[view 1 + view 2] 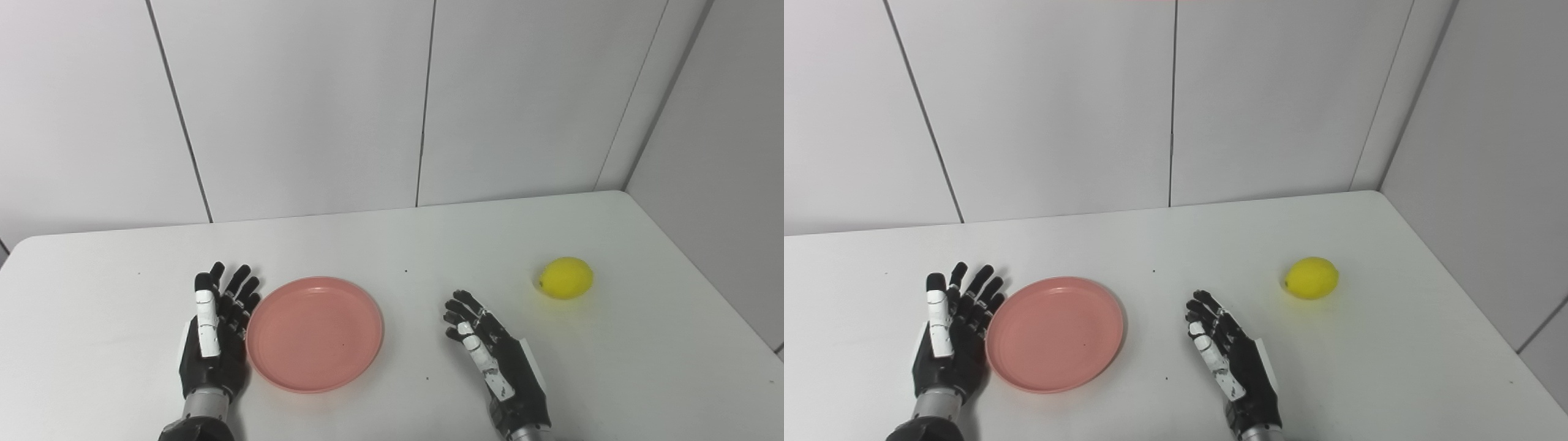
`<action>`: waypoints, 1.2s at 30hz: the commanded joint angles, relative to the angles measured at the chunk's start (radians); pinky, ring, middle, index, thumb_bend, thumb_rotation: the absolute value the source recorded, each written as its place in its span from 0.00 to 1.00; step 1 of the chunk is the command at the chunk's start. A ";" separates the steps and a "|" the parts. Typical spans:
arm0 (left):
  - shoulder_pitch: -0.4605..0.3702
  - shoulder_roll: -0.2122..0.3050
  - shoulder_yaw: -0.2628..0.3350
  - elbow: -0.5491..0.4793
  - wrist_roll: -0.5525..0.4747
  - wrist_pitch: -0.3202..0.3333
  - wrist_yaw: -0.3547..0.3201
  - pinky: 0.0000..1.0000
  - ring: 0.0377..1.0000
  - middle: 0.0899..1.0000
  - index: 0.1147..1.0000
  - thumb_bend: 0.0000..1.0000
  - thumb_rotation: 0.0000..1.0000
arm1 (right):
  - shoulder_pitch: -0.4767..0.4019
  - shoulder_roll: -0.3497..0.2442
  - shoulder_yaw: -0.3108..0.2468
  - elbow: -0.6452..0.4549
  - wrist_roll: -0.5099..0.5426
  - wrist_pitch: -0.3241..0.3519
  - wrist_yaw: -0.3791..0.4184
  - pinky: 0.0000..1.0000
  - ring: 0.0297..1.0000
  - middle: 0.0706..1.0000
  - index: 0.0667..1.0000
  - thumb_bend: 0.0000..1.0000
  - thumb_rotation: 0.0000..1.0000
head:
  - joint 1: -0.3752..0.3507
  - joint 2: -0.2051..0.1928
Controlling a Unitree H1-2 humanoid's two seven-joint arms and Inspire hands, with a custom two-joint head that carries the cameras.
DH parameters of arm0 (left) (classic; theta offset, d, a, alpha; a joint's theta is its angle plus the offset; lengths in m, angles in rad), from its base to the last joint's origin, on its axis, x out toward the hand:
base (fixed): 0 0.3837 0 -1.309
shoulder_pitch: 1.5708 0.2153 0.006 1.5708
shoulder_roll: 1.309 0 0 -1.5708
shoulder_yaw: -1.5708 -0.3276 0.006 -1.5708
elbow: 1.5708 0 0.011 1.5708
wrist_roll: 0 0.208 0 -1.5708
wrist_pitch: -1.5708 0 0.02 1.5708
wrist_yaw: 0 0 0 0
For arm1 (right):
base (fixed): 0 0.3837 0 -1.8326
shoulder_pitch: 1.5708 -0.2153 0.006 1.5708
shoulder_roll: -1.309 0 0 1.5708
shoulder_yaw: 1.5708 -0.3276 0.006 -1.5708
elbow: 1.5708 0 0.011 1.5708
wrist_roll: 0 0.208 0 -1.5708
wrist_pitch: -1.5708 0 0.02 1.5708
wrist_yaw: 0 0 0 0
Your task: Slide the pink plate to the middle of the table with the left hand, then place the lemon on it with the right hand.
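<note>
Just beside the left hand (214,334), on its inner side, lies the pink plate (315,334), its rim touching or almost touching the extended fingers (240,294); which of the two cannot be told. That hand rests edge-on against the white table (392,245), palm toward the plate, fingers straight and spread, holding nothing. On the plate's other side, apart from it, the right hand (499,358) hovers or rests low over the table, palm turned inward, fingers loosely apart and slightly curled, also empty. Beyond this hand and out to its outer side, well apart from it, sits the lemon (565,278), lying alone on the tabletop near the right edge. No brand, label or readable writing shows on the plate, the lemon or either hand.
</note>
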 commanded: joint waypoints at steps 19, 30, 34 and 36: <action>-0.019 0.009 0.017 0.039 -0.006 -0.014 -0.017 0.94 0.89 0.89 1.00 0.84 0.84 | -0.073 -0.043 0.009 -0.022 -0.218 -0.136 -0.073 0.66 0.74 0.77 0.74 0.72 0.65 | -0.043 -0.018; -0.015 0.009 0.016 0.038 -0.004 -0.014 -0.020 0.94 0.89 0.88 1.00 0.84 0.84 | -0.144 -0.116 -0.011 -0.061 -0.401 -0.102 -0.113 0.68 0.72 0.75 0.75 0.70 0.73 | -0.041 -0.018; -0.016 0.009 0.016 0.037 -0.005 -0.011 -0.020 0.93 0.89 0.89 1.00 0.84 0.85 | -0.184 -0.150 -0.042 -0.080 -0.419 -0.066 -0.108 0.69 0.71 0.71 0.74 0.72 0.75 | -0.040 -0.018; -0.016 0.009 0.016 0.040 -0.004 -0.012 -0.019 0.94 0.89 0.89 1.00 0.84 0.85 | -0.204 -0.176 -0.056 -0.096 -0.434 -0.045 -0.099 0.69 0.70 0.70 0.73 0.72 0.74 | -0.040 -0.018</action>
